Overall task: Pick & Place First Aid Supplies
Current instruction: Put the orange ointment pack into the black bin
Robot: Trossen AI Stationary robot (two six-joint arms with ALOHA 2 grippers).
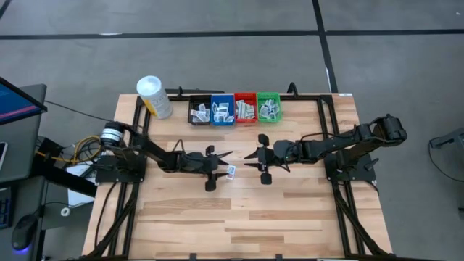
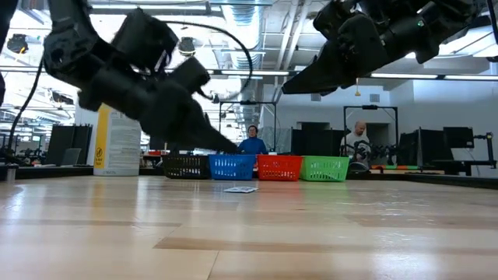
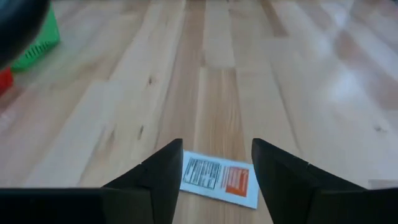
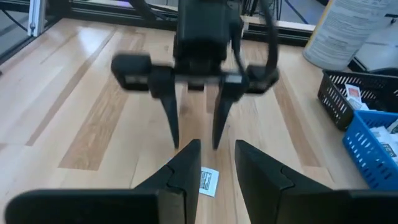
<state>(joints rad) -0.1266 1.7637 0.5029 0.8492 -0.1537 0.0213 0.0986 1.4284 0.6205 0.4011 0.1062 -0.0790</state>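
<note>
Pale wood-plank surface (image 1: 290,217) inside black frame, grey floor around it. Four small bins in row along far edge: black bin (image 1: 199,112), blue bin (image 1: 222,110), red bin (image 1: 245,109), green bin (image 1: 268,108), sides touching. White-capped yellow cylindrical container (image 1: 154,96) standing upright just beside black bin. Monitor (image 1: 18,101) at far left. Two seated people (image 2: 252,140) visible in workshop beyond bins.

We see a robotics lab. Beyond the wooden table (image 2: 249,233) stand metal test frames (image 2: 241,117), monitors (image 2: 457,138) and seated people (image 2: 251,141) under exposed ceiling ducts (image 2: 264,31).
</note>
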